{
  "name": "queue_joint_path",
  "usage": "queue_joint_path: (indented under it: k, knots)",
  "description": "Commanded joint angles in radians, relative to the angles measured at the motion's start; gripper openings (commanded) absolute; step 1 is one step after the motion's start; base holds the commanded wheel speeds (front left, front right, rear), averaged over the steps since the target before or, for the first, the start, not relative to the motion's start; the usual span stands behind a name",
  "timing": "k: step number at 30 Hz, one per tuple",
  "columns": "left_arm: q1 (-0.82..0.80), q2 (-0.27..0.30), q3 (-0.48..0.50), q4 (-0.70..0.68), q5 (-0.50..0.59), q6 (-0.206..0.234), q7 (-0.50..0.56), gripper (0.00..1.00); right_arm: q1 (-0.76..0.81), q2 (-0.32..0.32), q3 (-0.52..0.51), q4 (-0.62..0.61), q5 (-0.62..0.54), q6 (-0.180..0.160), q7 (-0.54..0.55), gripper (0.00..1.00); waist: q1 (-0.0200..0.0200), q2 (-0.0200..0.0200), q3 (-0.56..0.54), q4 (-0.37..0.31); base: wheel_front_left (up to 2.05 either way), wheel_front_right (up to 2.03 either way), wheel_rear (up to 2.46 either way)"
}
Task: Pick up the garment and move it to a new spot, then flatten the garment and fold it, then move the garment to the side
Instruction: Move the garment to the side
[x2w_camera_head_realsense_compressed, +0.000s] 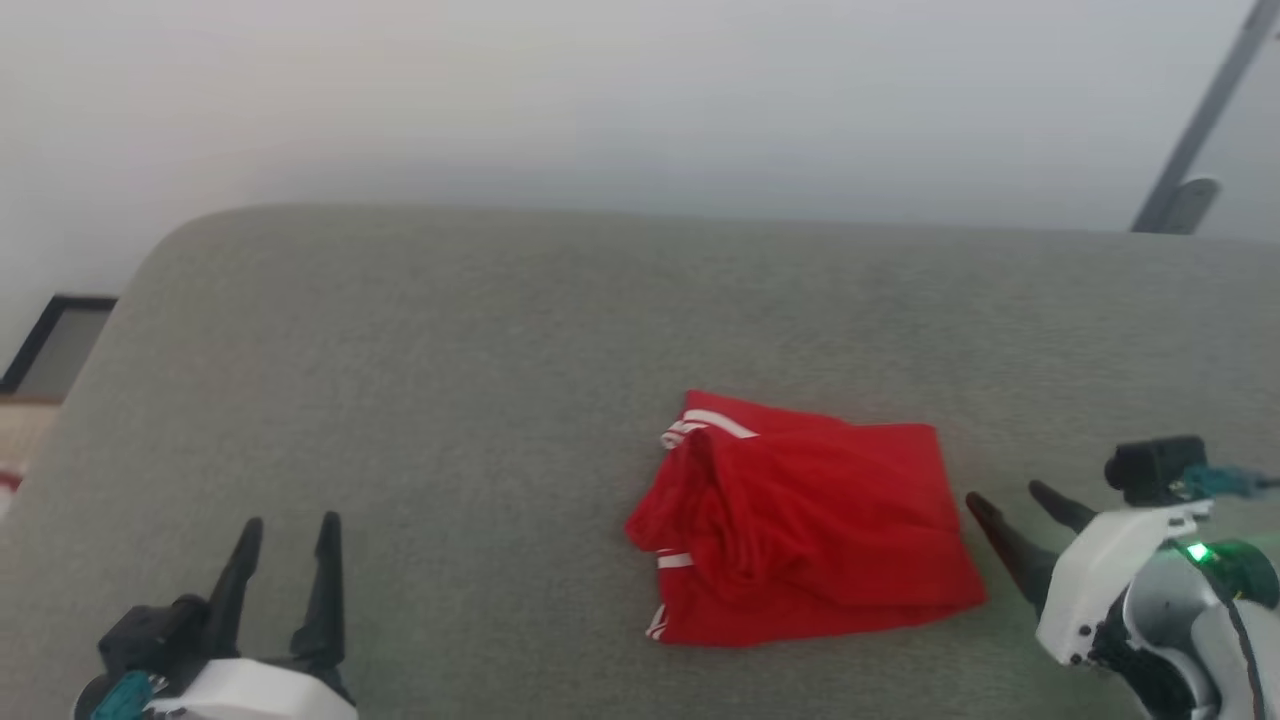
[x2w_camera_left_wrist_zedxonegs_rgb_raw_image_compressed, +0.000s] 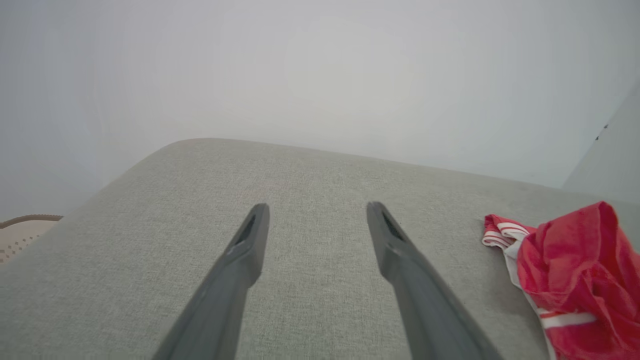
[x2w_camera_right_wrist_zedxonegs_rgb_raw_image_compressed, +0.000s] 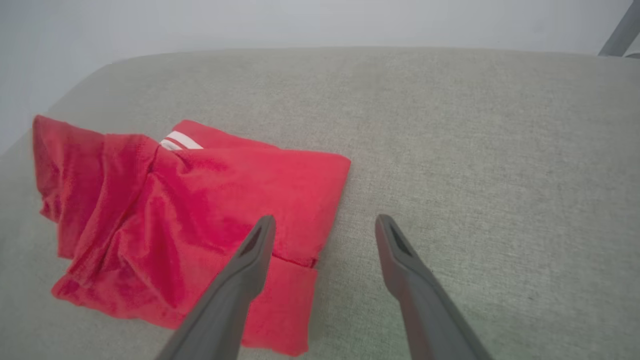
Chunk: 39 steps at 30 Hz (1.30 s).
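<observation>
While its two dark fingers stand spread wide with nothing between them, the left gripper (x2w_camera_head_realsense_compressed: 290, 520) sits over the near left part of the grey upholstered surface (x2w_camera_head_realsense_compressed: 450, 380), fingertips pointing toward the far edge. In the left wrist view the same left gripper (x2w_camera_left_wrist_zedxonegs_rgb_raw_image_compressed: 317, 206) shows bare grey fabric (x2w_camera_left_wrist_zedxonegs_rgb_raw_image_compressed: 310, 165) between and beyond its fingers, and the garment (x2w_camera_left_wrist_zedxonegs_rgb_raw_image_compressed: 575, 270) lies well off to its right.

The right gripper (x2w_camera_head_realsense_compressed: 1003, 492) is likewise released, jaws apart and holding nothing. It reaches in from the near right, fingers angled toward the garment's right edge, with a narrow strip of grey showing between the nearer tip and the cloth. A green light (x2w_camera_head_realsense_compressed: 1197, 551) glows on its wrist. Seen from the right wrist, the right gripper (x2w_camera_right_wrist_zedxonegs_rgb_raw_image_compressed: 325, 218) has one finger in front of the garment's (x2w_camera_right_wrist_zedxonegs_rgb_raw_image_compressed: 200, 215) near right corner and the other over bare upholstery (x2w_camera_right_wrist_zedxonegs_rgb_raw_image_compressed: 475, 150); whether the finger touches the cloth cannot be told.

The garment (x2w_camera_head_realsense_compressed: 800, 520) lies as a rumpled, roughly rectangular red bundle right of the middle, closer to the near edge than the far one. White striped trim (x2w_camera_head_realsense_compressed: 700, 425) shows at its far left corner and again along its left side.

Beyond the rounded far left corner of the surface is a pale wall (x2w_camera_head_realsense_compressed: 640, 90), with a slanted grey pole (x2w_camera_head_realsense_compressed: 1200, 110) at the far right.
</observation>
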Motion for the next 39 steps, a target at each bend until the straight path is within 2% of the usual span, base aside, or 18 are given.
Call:
queue_joint_path:
  k: [1,8,14,18,19,20,29,39]
  knots:
    - [-0.015,-0.006,-0.004,0.002,0.004,-0.004,-0.004,1.0,-0.012,-0.009,0.013,0.005,0.004,0.0,0.023,1.0,0.0,0.0,0.024,0.028,0.0,0.0,0.0]
    - [-0.049,-0.022,-0.021,0.009,0.01,-0.011,-0.004,1.0,-0.112,-0.063,0.039,0.062,0.049,0.0,0.242,1.0,0.0,0.0,0.085,0.093,0.0,0.0,0.0]
    - [-0.079,-0.039,-0.027,0.018,0.015,-0.016,-0.004,1.0,-0.165,-0.079,0.056,0.091,0.094,0.0,0.43,1.0,0.0,0.0,0.133,0.135,0.0,0.0,0.0]
    - [-0.098,-0.048,-0.027,0.023,0.02,-0.019,-0.004,1.0,-0.171,-0.068,0.067,0.106,0.109,0.0,0.527,1.0,0.0,0.0,0.158,0.151,0.0,0.0,0.0]
    - [-0.099,-0.05,-0.026,0.025,0.02,-0.019,-0.004,1.0,-0.173,-0.063,0.066,0.105,0.109,0.0,0.535,0.54,0.0,0.0,0.162,0.153,0.0,0.0,0.0]
    - [-0.103,-0.055,-0.026,0.027,0.02,-0.02,-0.004,1.0,-0.176,-0.058,0.067,0.101,0.109,0.0,0.542,0.0,0.0,0.0,0.166,0.155,0.0,0.0,0.0]
    - [-0.12,-0.06,-0.007,0.034,0.031,-0.023,-0.004,1.0,-0.196,-0.059,0.028,0.073,0.078,-0.001,0.535,0.0,0.0,0.0,0.171,0.137,0.0,0.0,0.0]
    - [-0.169,-0.046,-0.037,0.027,0.034,-0.022,-0.004,1.0,-0.232,-0.117,-0.047,0.039,0.012,-0.001,0.509,0.0,0.0,0.0,0.179,0.076,0.0,0.0,0.0]
